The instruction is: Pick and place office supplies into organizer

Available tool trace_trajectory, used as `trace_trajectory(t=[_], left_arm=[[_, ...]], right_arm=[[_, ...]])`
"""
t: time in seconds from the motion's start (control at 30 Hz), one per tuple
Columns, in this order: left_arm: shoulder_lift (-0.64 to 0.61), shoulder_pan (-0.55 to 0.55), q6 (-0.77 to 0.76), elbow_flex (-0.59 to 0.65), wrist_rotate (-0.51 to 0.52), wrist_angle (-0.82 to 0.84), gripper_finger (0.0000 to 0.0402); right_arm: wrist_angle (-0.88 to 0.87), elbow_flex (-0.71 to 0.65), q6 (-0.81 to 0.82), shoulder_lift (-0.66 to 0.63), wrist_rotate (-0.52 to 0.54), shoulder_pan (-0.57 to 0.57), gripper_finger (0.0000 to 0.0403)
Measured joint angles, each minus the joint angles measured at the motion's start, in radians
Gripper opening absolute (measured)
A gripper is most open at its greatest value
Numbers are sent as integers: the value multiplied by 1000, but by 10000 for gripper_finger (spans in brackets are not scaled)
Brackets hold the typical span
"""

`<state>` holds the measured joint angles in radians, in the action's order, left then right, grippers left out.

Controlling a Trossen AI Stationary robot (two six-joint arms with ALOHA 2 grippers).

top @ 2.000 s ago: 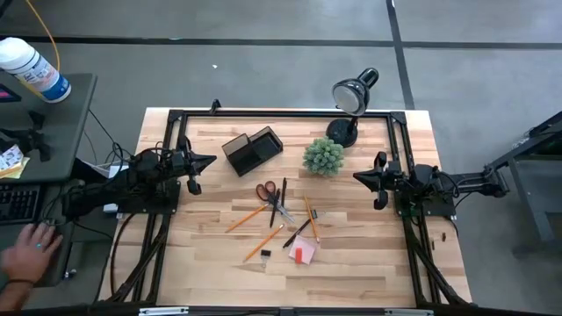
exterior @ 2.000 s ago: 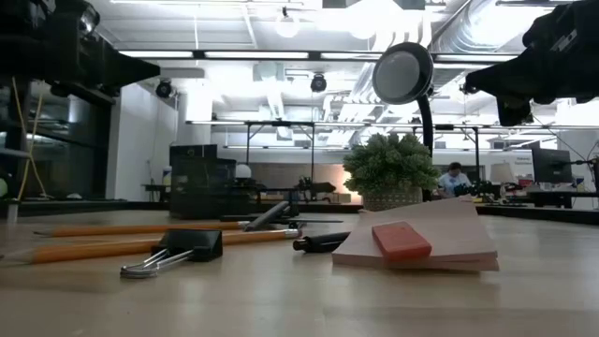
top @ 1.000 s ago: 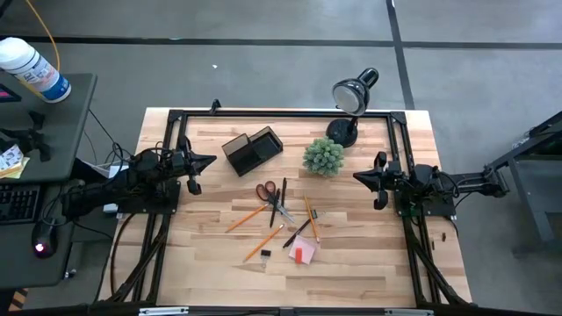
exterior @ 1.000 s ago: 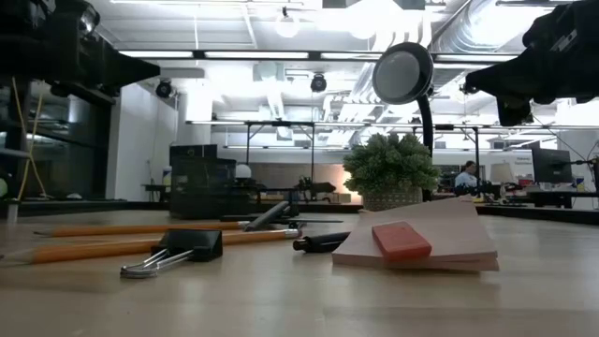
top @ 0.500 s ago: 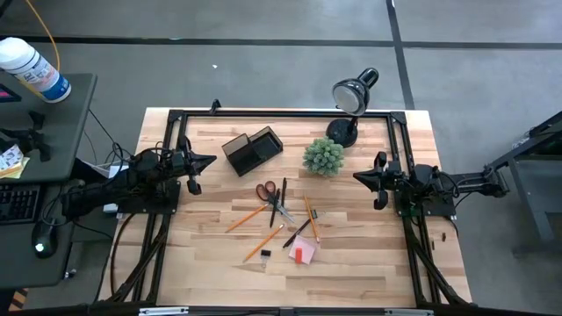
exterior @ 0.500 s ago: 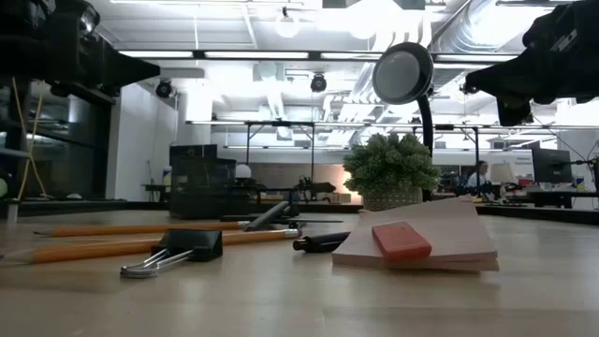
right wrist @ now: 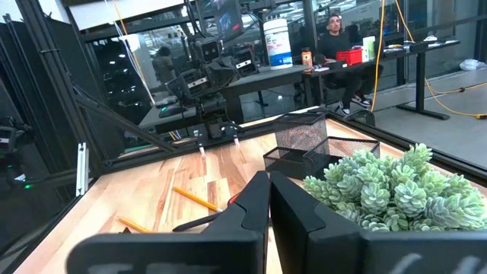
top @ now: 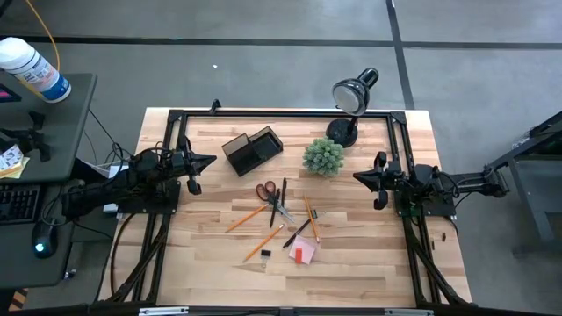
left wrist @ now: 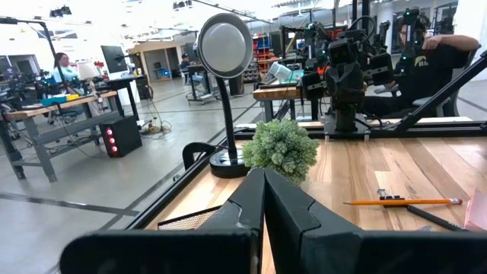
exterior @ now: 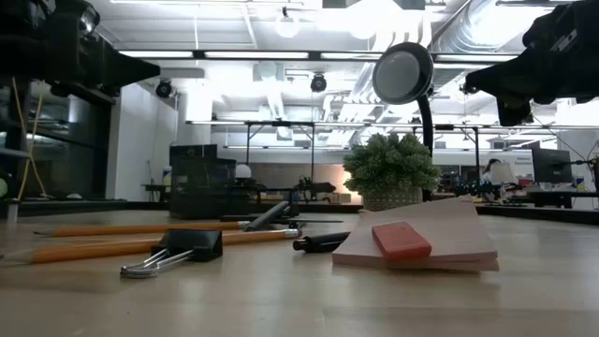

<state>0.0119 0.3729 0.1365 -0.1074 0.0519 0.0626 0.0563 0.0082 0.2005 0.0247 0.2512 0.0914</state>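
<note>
1. The office supplies lay loose in a cluster at the middle of the desk [top: 369,263], none yet in the organizer [top: 251,149], which sat empty toward the far edge, left of the plant [top: 323,156].
2. Counted from above: one pair of orange-handled scissors [top: 269,191], about three pencils (one long one [top: 246,218] pointing toward the left near corner, a second [top: 262,243] below it, a third [top: 310,217] running nearly front to back), at least two black pens [top: 301,232], one pink sticky-note pad [top: 303,253] and one binder clip [top: 265,254]. Any further small clips could not be made out.
3. The left gripper [top: 207,161] hovered at the desk's left edge, its fingers pressed together, as its wrist view showed [left wrist: 264,199].
4. The right gripper [top: 358,176] hovered at the right edge, likewise pressed together [right wrist: 269,199].
5. The cluster lay between the two arms and nearer the front edge than either gripper. The scissors and the long pencil sat closer to the left gripper, while the third pencil and the pens sat closer to the right.
6. The organizer stood just beside the left gripper, so that arm looked better placed for the drop.
7. A desk lamp [top: 353,96] stood at the far right corner.
</note>
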Motion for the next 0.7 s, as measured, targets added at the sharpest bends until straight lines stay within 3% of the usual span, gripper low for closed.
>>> trace_trajectory(t=[0.7], left_arm=[[0,0,0,0,0,0,1]], right_arm=[[0,0,0,0,0,0,9]])
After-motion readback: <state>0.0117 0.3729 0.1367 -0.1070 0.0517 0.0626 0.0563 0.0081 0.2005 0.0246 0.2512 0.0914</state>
